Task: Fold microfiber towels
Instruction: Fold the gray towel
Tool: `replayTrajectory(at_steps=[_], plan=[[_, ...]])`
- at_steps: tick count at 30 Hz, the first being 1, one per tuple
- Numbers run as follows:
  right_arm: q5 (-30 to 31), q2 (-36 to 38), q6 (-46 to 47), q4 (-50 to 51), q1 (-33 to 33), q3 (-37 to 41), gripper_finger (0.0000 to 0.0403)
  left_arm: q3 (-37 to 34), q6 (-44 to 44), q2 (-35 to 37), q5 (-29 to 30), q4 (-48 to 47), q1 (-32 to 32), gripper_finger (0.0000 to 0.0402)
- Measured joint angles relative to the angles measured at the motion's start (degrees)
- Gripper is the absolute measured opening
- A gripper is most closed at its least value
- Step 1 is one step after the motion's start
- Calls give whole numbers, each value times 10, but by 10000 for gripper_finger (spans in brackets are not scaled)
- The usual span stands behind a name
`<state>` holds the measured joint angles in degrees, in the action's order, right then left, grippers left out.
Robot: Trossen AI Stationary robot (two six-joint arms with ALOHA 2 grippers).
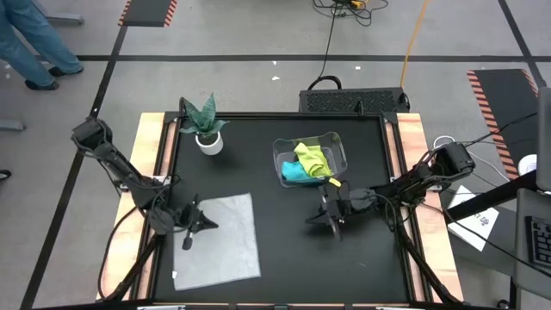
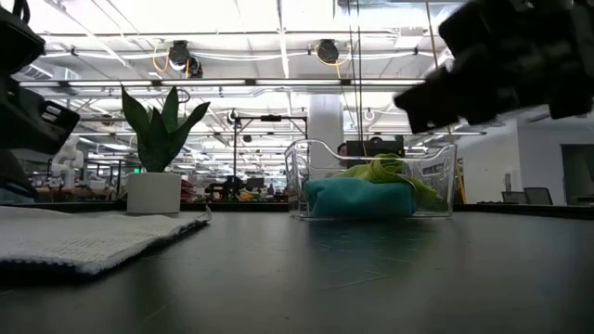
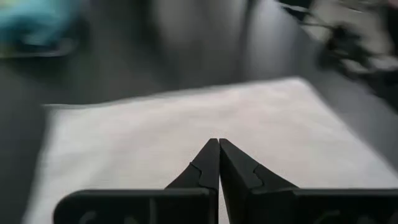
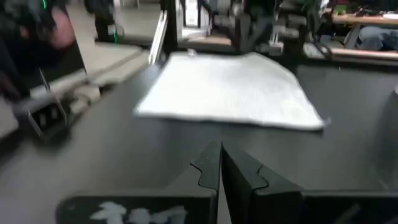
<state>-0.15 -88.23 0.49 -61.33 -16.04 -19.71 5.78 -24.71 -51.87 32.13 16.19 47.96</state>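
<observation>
The light grey towel [image 1: 217,239] is being left spread flat on the left side of the black counter [image 1: 284,258]. The yellow-green towel [image 1: 313,158] and teal towel [image 1: 294,171] are being kept in the clear bin [image 1: 336,142]. The left claw [image 1: 188,244] is being held fully closed over the grey towel's edge, gripping nothing. The right claw [image 1: 336,228] is being held closed and empty above bare counter.

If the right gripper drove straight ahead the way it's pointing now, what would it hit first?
Probably the grey towel: the shut right gripper points across bare black table toward its near edge. Height is unclear, so it may pass just above.
</observation>
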Motion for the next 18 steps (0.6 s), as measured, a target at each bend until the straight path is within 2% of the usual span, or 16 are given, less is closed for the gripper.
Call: replayTrajectory(at_steps=[4, 7, 11, 16, 18], plan=[[1, 0, 33, 6, 7, -33, 6, 0, -45, -13, 92, 0, 3, 10], [0, 0, 35, 47, 7, -57, 9, 0, -76, -11, 127, -15, 3, 10], [0, -3, 36, 109, 10, -85, 26, 0, -141, -10, 131, -72, -1, 10], [-3, -43, 38, 105, 22, -114, 65, 0, -258, -10, 112, -179, -4, 10], [-25, -68, 42, 107, 33, -132, 83, 0, -285, -10, 110, -203, -4, 10]])
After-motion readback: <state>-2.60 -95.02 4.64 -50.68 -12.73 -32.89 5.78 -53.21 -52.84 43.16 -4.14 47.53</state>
